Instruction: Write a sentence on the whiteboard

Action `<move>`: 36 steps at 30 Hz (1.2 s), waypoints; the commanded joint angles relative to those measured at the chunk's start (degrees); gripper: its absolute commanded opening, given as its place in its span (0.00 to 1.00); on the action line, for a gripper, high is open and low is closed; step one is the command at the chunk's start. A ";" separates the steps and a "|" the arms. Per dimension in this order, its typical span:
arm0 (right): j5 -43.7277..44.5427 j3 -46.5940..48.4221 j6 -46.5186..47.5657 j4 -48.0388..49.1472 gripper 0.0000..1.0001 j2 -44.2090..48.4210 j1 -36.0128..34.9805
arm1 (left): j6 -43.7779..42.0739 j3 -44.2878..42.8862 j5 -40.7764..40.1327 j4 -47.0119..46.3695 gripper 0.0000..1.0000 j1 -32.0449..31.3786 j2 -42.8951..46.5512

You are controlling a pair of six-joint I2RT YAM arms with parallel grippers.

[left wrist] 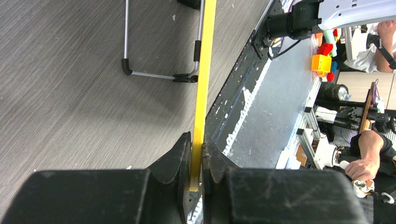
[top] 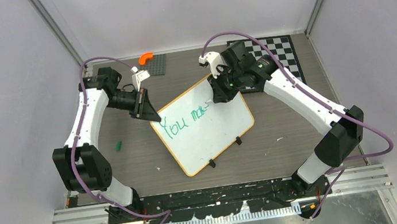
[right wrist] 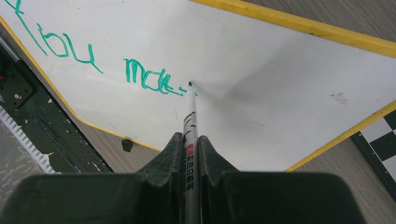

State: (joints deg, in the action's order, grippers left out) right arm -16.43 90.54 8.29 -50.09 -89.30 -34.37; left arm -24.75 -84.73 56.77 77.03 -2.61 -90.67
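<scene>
The whiteboard lies tilted at the table's middle, white with a yellow rim. Green writing on it reads "You" and the start of a second word, also seen in the right wrist view. My left gripper is shut on the board's left corner rim, seen edge-on in the left wrist view. My right gripper is shut on a silver marker, whose green tip touches the board at the end of the writing.
A chequered board lies at the back right, under my right arm. A grey plate with an orange piece is at the back. A small green cap lies left of the whiteboard. The board's clip feet stick out at its near edge.
</scene>
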 commanded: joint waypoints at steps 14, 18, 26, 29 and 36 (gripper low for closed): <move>1.19 -4.67 1.26 1.81 0.00 2.96 0.14 | -0.43 -1.26 -3.07 -1.63 0.00 -0.79 -1.55; 2.94 -3.01 2.68 0.50 0.00 3.15 0.13 | -1.52 -1.93 -3.59 -0.52 0.00 -0.79 -2.18; 0.03 2.48 2.99 -4.59 0.00 4.02 0.18 | -5.90 -4.47 -6.79 3.02 0.00 -1.74 -5.34; -1.20 2.33 2.83 -4.98 0.00 5.44 0.11 | -7.62 -5.70 -7.17 3.84 0.00 -1.95 -6.00; -2.03 0.45 3.45 -4.91 0.00 6.40 0.17 | -12.94 -12.65 -8.63 7.85 0.00 -2.46 -8.81</move>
State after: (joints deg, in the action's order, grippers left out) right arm -16.75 90.48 10.85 -55.16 -84.97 -34.37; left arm -33.76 -92.92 52.31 83.92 -3.79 -96.60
